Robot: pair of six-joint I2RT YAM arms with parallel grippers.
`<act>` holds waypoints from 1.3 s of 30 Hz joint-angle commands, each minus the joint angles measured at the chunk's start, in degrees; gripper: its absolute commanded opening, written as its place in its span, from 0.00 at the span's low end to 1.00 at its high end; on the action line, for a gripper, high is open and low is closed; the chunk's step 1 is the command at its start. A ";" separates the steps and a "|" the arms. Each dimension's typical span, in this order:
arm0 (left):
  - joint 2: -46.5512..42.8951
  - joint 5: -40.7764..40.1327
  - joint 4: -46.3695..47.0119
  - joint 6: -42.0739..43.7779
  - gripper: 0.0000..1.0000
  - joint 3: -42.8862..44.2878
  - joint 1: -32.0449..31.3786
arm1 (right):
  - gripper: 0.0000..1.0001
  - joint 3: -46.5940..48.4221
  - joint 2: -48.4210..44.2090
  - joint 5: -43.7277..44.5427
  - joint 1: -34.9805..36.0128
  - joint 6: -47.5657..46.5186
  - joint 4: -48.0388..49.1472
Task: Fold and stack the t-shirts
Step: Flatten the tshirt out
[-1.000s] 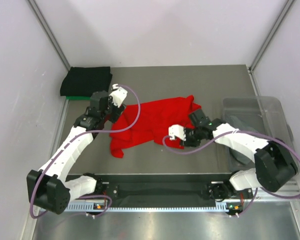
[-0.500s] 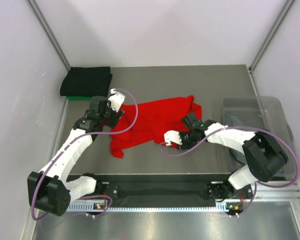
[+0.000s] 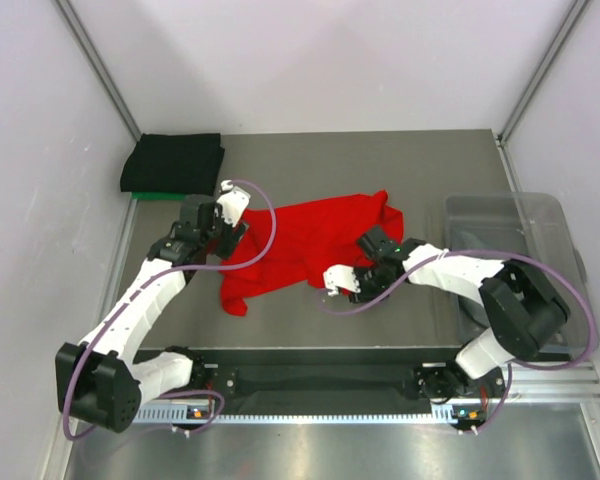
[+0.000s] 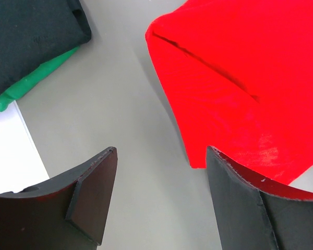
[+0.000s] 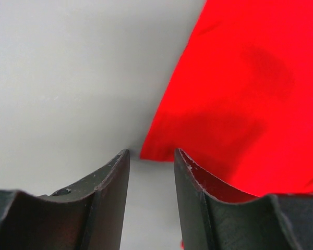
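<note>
The bright red t-shirt (image 3: 300, 245) lies crumpled and spread on the table's middle. My left gripper (image 3: 223, 240) is open wide at its left edge. In the left wrist view (image 4: 161, 151) a corner of the red shirt (image 4: 240, 78) lies just beside the right finger (image 4: 240, 208). My right gripper (image 3: 363, 290) is open with a narrow gap at the shirt's near right edge. In the right wrist view (image 5: 151, 152) the red shirt's (image 5: 250, 78) corner sits just ahead of the fingertips, not pinched. A folded black t-shirt (image 3: 172, 162) lies on a green one (image 3: 155, 196) at the back left.
A clear plastic bin (image 3: 555, 215) stands at the right edge with a grey cloth (image 3: 480, 250) in it. White walls enclose the table on three sides. The black and green stack also shows in the left wrist view (image 4: 31, 36).
My right gripper has moved left along the red shirt's near edge to its corner. My left gripper has come down slightly and stays at the shirt's left edge.
</note>
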 commanded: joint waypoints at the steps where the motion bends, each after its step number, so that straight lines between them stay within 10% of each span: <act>1: -1.98 0.56 1.82 -1.21 0.73 -0.50 0.43 | 0.40 2.52 2.16 -1.00 1.47 0.20 1.14; 7: -2.33 0.47 1.55 -1.12 0.73 -0.41 0.61 | 0.32 2.78 3.74 0.23 1.65 1.17 2.46; 12: -2.51 0.82 0.32 -0.86 0.73 0.56 0.61 | 0.00 4.01 2.79 1.10 1.65 0.99 -0.78; 26: -3.93 24.28 -11.63 3.89 0.69 3.02 -2.01 | 0.00 17.18 -15.25 12.79 -2.04 9.86 3.43; 32: 2.50 16.03 -13.39 1.25 0.56 2.84 -8.09 | 0.00 19.65 -11.64 13.85 -4.41 13.03 4.92; 39: 6.19 15.06 -11.82 1.42 0.66 -0.66 -8.18 | 0.00 23.61 -9.53 12.36 -7.14 15.85 4.04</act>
